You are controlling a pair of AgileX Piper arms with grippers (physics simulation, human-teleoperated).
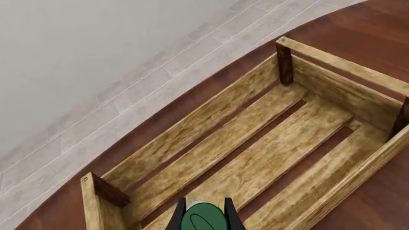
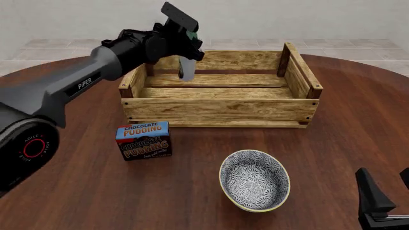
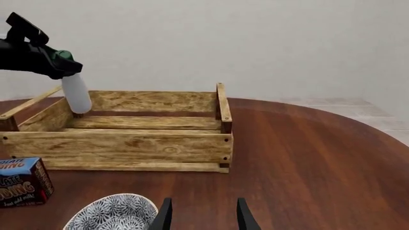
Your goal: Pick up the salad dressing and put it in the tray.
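My left gripper (image 2: 190, 42) is shut on the dark green neck of the salad dressing (image 2: 187, 68), a slim white bottle. It hangs upright over the left end of the tray (image 2: 217, 109), a light-wood slatted crate, with its base just above the slats. In the left wrist view the green cap (image 1: 204, 219) sits between the fingers (image 1: 176, 221), above the tray's slats (image 1: 255, 153). The right wrist view shows the bottle (image 3: 76, 93) hanging over the tray (image 3: 128, 143). My right gripper (image 2: 388, 189) is open and empty at the near right of the table; it also shows in the right wrist view (image 3: 200, 214).
A blue-and-brown chocolate pudding box (image 2: 143, 140) stands in front of the tray's left end. A round blue-patterned bowl (image 2: 254, 180) sits nearer, to the right of the box. The round table's edge curves behind the tray, with pale floor beyond.
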